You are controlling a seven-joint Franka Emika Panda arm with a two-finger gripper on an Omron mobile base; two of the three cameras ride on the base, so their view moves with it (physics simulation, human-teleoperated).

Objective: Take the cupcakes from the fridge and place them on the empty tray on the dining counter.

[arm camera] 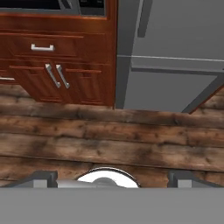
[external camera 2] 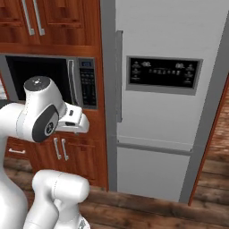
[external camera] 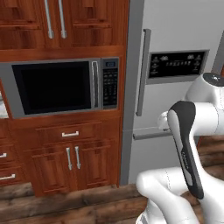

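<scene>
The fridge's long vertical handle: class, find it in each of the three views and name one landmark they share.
Left base view: the handle runs upright, centre-right, left of the black dispenser panel.
Right base view: centre, between microwave and panel.
Hand view: its lower end at the top edge.
Shared landmark: the fridge.

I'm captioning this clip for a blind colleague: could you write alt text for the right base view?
A tall grey fridge stands shut, with a black dispenser panel on its upper door and a long vertical handle at its left edge. To its left a microwave sits in reddish wood cabinets, and the robot's white arm rises in the lower left.
</scene>
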